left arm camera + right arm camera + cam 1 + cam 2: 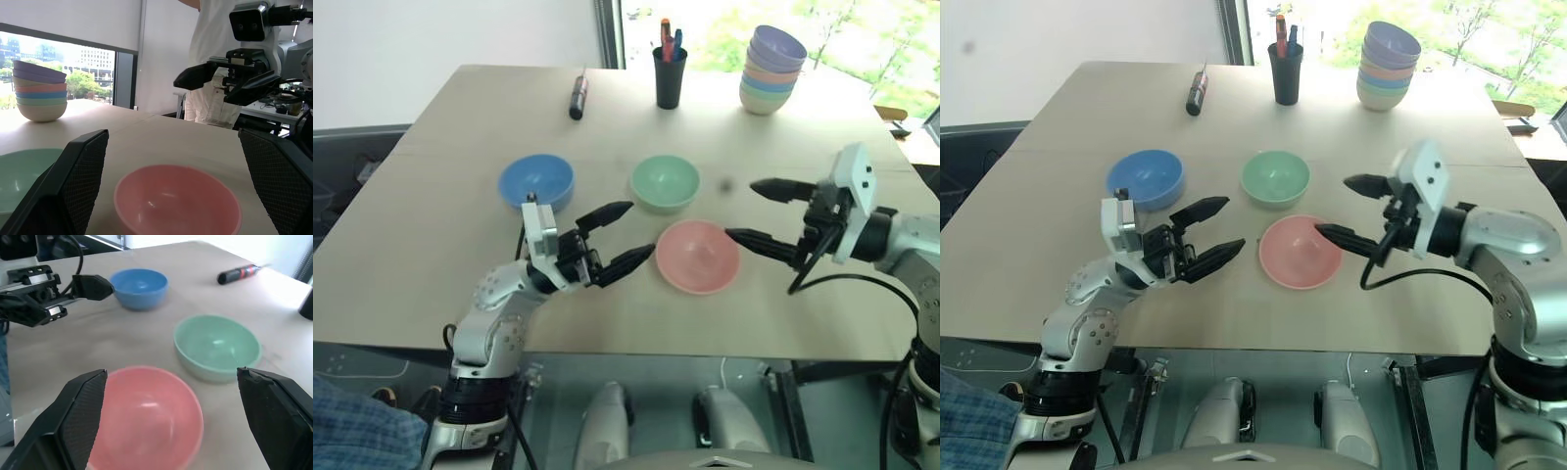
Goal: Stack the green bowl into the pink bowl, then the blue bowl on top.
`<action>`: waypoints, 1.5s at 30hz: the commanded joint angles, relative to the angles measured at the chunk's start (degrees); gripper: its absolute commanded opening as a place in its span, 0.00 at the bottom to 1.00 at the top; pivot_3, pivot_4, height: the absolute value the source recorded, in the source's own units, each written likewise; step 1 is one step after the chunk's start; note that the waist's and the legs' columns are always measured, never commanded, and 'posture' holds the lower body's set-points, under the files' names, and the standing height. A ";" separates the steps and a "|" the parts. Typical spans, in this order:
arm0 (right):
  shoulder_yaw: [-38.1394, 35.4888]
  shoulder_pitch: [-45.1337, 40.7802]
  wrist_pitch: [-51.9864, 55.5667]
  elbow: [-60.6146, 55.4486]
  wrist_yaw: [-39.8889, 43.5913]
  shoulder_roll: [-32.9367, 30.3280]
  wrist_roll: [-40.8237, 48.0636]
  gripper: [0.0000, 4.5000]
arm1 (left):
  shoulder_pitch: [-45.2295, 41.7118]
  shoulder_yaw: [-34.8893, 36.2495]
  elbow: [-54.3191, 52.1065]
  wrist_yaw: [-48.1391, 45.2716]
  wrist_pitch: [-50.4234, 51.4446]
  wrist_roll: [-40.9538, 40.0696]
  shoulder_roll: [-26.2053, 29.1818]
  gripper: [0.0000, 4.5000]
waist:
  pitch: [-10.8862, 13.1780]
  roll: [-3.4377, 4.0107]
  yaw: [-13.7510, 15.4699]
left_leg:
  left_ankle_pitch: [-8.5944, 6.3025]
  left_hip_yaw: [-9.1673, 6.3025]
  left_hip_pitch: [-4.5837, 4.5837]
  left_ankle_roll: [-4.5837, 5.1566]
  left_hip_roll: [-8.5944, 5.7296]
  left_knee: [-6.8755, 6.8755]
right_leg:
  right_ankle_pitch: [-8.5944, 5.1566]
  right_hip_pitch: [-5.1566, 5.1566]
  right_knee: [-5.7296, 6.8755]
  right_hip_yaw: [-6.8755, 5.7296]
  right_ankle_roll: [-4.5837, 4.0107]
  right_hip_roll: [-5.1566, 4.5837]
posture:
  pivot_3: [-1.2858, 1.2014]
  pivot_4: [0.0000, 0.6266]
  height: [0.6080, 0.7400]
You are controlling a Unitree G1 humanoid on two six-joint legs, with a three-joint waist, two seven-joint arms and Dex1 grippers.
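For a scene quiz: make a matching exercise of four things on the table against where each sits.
Things:
1. pink bowl
2. blue bowl
3. pen cup
4. bowl stack

Places:
A. far edge, at the robot's right
B. between the two open grippers
C. left of the green bowl
D. far edge, right of the screwdriver

Pairs: 1-B, 2-C, 3-D, 4-A. The left gripper and right gripper flank the pink bowl; neither holds anything.
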 commanded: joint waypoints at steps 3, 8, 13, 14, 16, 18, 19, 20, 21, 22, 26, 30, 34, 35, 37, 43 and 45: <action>2.98 -0.07 -6.98 0.27 -4.10 -1.81 -0.61 0.99 | -2.52 0.45 0.84 -1.27 -0.36 -0.77 -0.44 1.00 | 0.00 0.00 -0.23 | 0.00 0.01 0.02 0.00 0.00 0.00 | 0.00 0.00 0.03 0.03 0.01 0.01 | 0.52 0.24 1.00; 11.42 -5.93 -13.02 8.81 -6.27 -3.31 -5.53 0.99 | -1.96 0.96 1.43 -1.12 -1.31 -0.11 -0.75 1.00 | 0.00 0.01 -0.32 | 0.00 0.03 0.02 0.00 0.00 0.01 | 0.00 0.00 0.01 0.05 0.01 0.01 | 0.52 0.24 1.00; 22.83 -13.92 -26.46 23.27 -3.99 -7.34 -16.47 0.99 | 0.40 2.52 -0.38 1.48 -2.16 0.03 -1.04 1.00 | 0.01 0.01 -0.16 | 0.00 0.05 -0.02 0.00 0.00 0.00 | 0.00 -0.05 -0.02 0.05 0.00 0.00 | 0.52 0.24 1.00; 24.76 -15.98 -29.80 26.66 -3.58 -7.69 -18.70 0.99 | 1.25 2.97 -0.96 2.02 -2.32 -0.01 -0.89 1.00 | 0.02 -0.01 -0.09 | 0.00 0.09 -0.02 0.00 0.00 -0.02 | 0.00 -0.08 -0.03 0.09 0.00 0.00 | 0.52 0.24 1.00; 27.59 -19.97 -34.62 32.63 -2.86 -7.03 -21.52 0.99 | 3.23 4.10 -2.12 3.05 -2.95 0.04 -0.60 1.00 | 0.03 0.00 -0.28 | 0.00 0.09 -0.03 0.00 0.00 -0.02 | 0.00 -0.09 -0.05 0.08 0.00 0.00 | 0.52 0.24 1.00; 30.74 -23.40 -39.63 37.80 -1.90 -5.71 -24.35 0.99 | 5.52 5.50 -3.44 4.15 -3.71 0.32 -0.32 1.00 | 0.04 0.01 -0.31 | 0.00 0.17 -0.03 0.00 0.01 -0.06 | 0.00 -0.14 -0.04 0.15 0.00 0.00 | 0.52 0.24 1.00; 31.64 -24.33 -41.61 39.49 -1.59 -5.27 -25.31 0.99 | 6.16 5.79 -3.90 4.59 -3.92 0.44 -0.24 1.00 | 0.04 0.01 -0.33 | 0.00 0.18 -0.01 0.00 0.03 -0.06 | 0.00 -0.15 -0.05 0.16 0.00 0.02 | 0.52 0.24 1.00; 33.05 -25.49 -43.99 41.57 -1.14 -4.43 -26.60 0.99 | 7.25 6.41 -4.62 5.30 -4.29 0.58 -0.19 1.00 | 0.04 0.01 -0.32 | 0.00 0.18 -0.02 0.00 0.03 -0.08 | 0.00 -0.16 -0.04 0.14 0.00 0.01 | 0.52 0.24 1.00; 33.94 -26.30 -45.42 43.10 -0.93 -3.67 -27.38 0.99 | 8.08 6.86 -5.22 5.88 -4.52 0.65 -0.19 1.00 | 0.04 0.01 -0.31 | 0.00 0.19 -0.02 0.00 0.05 -0.10 | 0.00 -0.18 -0.04 0.15 -0.01 0.02 | 0.52 0.24 1.00; 34.96 -27.36 -47.18 45.22 -0.88 -2.46 -28.37 0.99 | 9.21 7.38 -6.13 6.59 -4.71 0.73 -0.25 1.00 | 0.04 0.01 -0.25 | 0.00 0.19 -0.01 0.00 0.05 -0.10 | 0.00 -0.18 -0.04 0.15 -0.01 0.02 | 0.52 0.24 1.00; 37.99 -30.84 -54.97 52.65 -0.81 0.88 -32.39 0.99 | 12.60 8.24 -9.14 8.76 -5.19 0.97 -0.58 1.00 | 0.05 0.00 -0.05 | 0.00 0.24 -0.02 0.00 0.04 -0.09 | 0.00 -0.17 -0.04 0.16 -0.01 -0.01 | 0.52 0.24 1.00; 38.44 -33.82 -58.83 57.86 -1.08 4.06 -33.76 0.99 | 14.95 9.04 -11.37 10.56 -5.67 1.06 -0.53 1.00 | 0.05 0.01 -0.08 | 0.00 0.23 -0.03 -0.01 0.04 -0.08 | 0.00 -0.17 -0.03 0.13 -0.01 -0.02 | 0.52 0.24 1.00; 40.18 -36.91 -66.16 63.92 -2.12 4.89 -38.37 0.99 | 15.94 9.79 -11.83 11.49 -5.96 0.82 0.04 1.00 | 0.05 0.01 -0.06 | 0.00 0.24 -0.02 -0.01 0.05 -0.08 | 0.00 -0.18 -0.02 0.13 -0.02 -0.02 | 0.52 0.24 1.00; 40.42 -37.55 -67.43 65.32 -2.26 5.43 -39.04 0.99 | 15.97 9.80 -11.81 11.52 -5.99 0.75 0.14 1.00 | 0.05 0.02 -0.12 | 0.00 0.24 -0.02 -0.01 0.05 -0.08 | 0.00 -0.18 -0.03 0.13 -0.02 -0.02 | 0.52 0.24 1.00; 41.37 -38.97 -70.50 68.17 -2.70 6.57 -40.95 0.99 | 15.83 9.70 -11.81 11.62 -5.99 0.76 0.18 1.00 | 0.05 0.02 -0.20 | 0.00 0.26 -0.01 -0.01 0.05 -0.08 | 0.00 -0.18 -0.02 0.14 -0.02 -0.01 | 0.52 0.24 1.00; 42.94 -41.45 -76.59 74.88 -3.30 9.55 -44.61 0.99 | 15.11 9.29 -11.56 11.79 -5.87 0.82 0.40 1.00 | 0.06 0.03 -0.31 | 0.01 0.29 -0.01 -0.02 0.07 -0.10 | 0.00 -0.20 -0.02 0.15 -0.02 -0.01 | 0.52 0.24 1.00; 43.32 -42.22 -77.98 76.91 -3.87 10.42 -45.52 0.99 | 14.85 9.00 -11.68 11.96 -5.78 0.93 0.32 1.00 | 0.06 0.03 -0.25 | 0.01 0.30 -0.01 -0.02 0.07 -0.10 | 0.00 -0.20 -0.02 0.16 -0.03 -0.02 | 0.52 0.24 1.00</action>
